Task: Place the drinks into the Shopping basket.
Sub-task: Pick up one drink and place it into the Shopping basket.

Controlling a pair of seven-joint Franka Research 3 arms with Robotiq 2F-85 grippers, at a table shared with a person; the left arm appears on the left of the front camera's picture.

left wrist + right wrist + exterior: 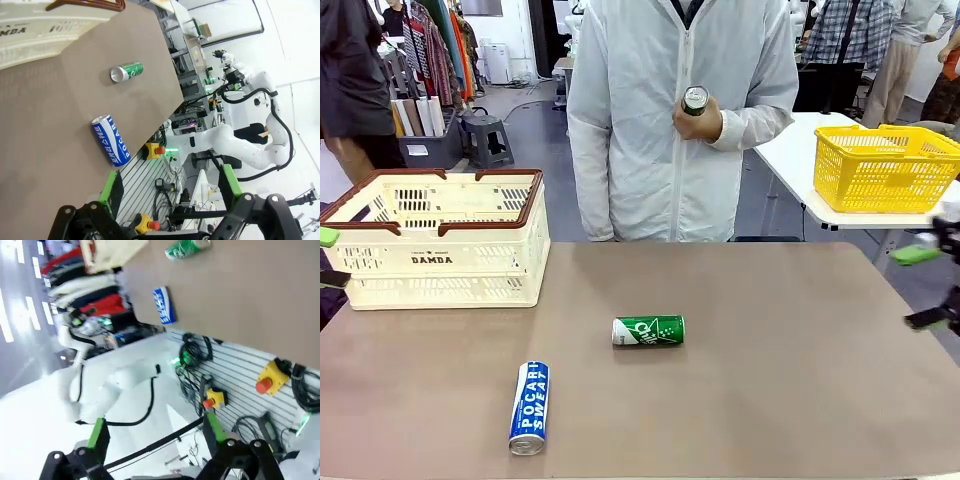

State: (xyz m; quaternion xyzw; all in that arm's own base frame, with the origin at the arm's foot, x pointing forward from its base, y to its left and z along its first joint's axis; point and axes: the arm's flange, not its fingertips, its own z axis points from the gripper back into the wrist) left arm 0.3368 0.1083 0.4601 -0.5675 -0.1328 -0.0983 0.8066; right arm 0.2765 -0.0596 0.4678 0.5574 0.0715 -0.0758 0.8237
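While a person stands at the far side of the table, the held green can is seen in the front view gripped upright in the person's hand at chest height. The lying green can rests on its side near the table's middle, and the blue can lies nearer the front edge, left of it. The Shopping basket stands on the far left of the table with nothing visible inside. The left gripper is seen at the left edge beside the basket, the right gripper at the right edge; both are spread apart and hold nothing. A yellow basket sits on another table behind.

In the left wrist view, the jaws stand wide and empty off the table's edge, both lying cans and the basket's wall beyond them.

In the right wrist view, which is blurred, the jaws are likewise parted and empty, the two cans far off.
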